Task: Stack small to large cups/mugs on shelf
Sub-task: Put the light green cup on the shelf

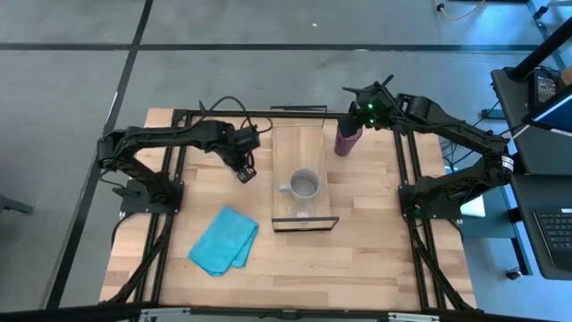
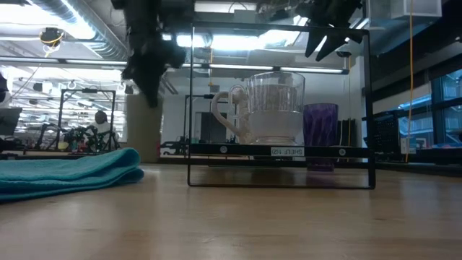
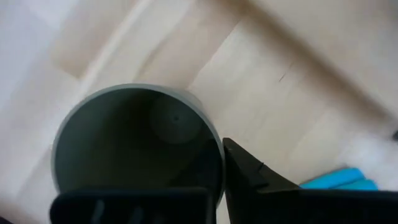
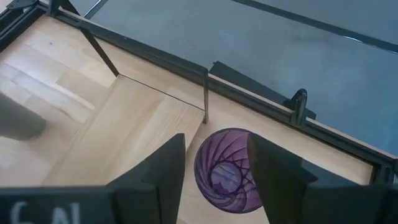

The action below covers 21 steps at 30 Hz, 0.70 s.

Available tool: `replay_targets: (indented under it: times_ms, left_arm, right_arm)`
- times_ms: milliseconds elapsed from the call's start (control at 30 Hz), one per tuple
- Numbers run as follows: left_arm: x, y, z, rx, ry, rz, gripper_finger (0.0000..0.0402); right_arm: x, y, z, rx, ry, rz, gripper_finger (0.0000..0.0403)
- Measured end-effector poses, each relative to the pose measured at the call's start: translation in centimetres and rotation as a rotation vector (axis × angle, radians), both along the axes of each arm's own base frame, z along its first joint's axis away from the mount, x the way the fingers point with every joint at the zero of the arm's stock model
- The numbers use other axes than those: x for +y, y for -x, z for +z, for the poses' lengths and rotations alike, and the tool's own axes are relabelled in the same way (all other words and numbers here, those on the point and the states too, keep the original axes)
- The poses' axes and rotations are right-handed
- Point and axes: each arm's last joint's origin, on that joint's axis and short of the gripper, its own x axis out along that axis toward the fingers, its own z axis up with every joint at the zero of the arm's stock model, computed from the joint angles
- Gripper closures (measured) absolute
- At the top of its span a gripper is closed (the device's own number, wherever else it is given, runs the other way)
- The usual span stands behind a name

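the high view looked straight down on the whole table and both arms; the low view sat at tabletop height, facing level across to the shelf and the room behind; the left wrist view looked close down into the olive cup; the right wrist view looked down on the tumbler, shared with high and low views.

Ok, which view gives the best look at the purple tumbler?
The right wrist view: it looks straight into the purple tumbler, between the open right gripper fingers. The high view shows it small beside the shelf; the low view shows it behind the glass; the left wrist view misses it.
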Motion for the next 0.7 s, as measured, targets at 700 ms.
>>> replay_targets:
  times_ms: [700]
  left_arm:
    - [4.2,-8.9,10.8,-0.208,-0.127,-0.231,0.04]
  right_arm:
    - [0.2,4.6,2.0,-0.045,0.043,-0.163,0.0228]
